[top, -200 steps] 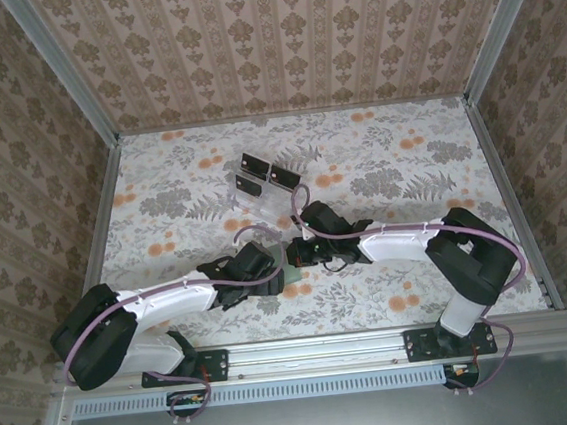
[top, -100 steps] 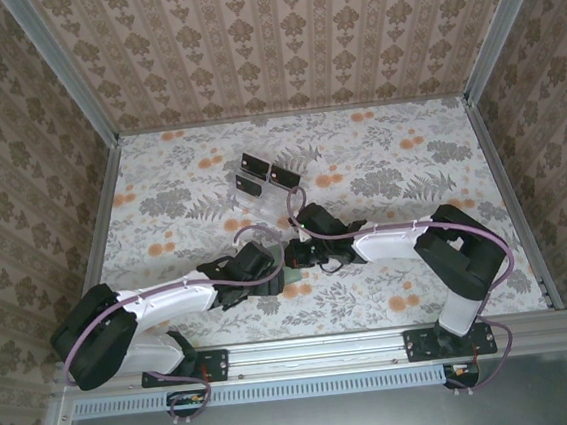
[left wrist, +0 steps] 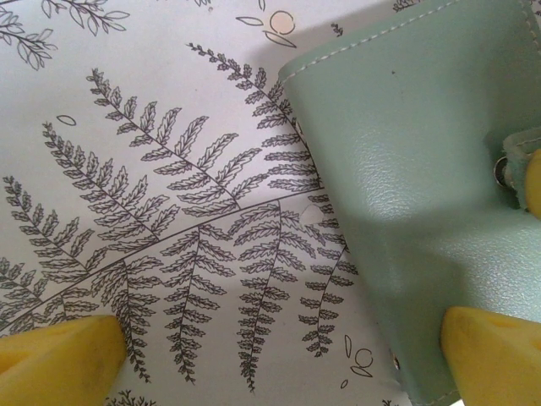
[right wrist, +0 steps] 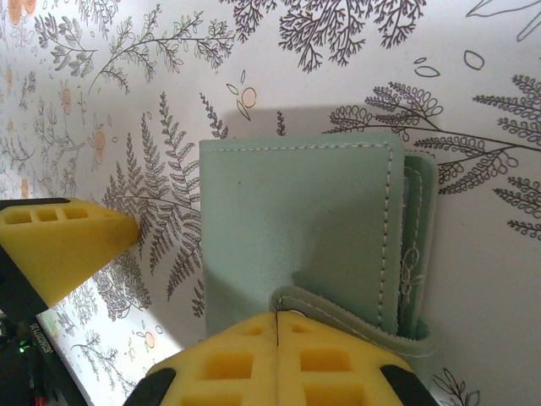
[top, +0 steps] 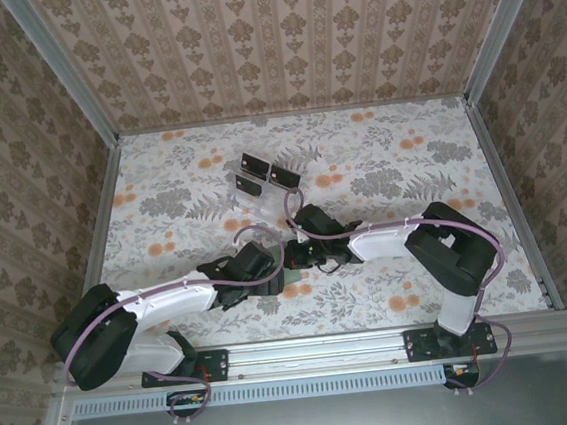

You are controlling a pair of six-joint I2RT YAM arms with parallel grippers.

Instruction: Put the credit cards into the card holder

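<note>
I'm seeing the table [top: 409, 160] carrying the clear rack [top: 260, 195] far-centre, with the credit cards [top: 283, 176] standing upright in it. Nearer, the card holder [right wrist: 296, 228] is lying flat and closed, hiding its inside. The left gripper [left wrist: 279, 364] is hovering spread over the holder's edge. The right gripper [right wrist: 277, 326] is pressing together at the flap, though I cannot tell if it's nipping it.
</note>
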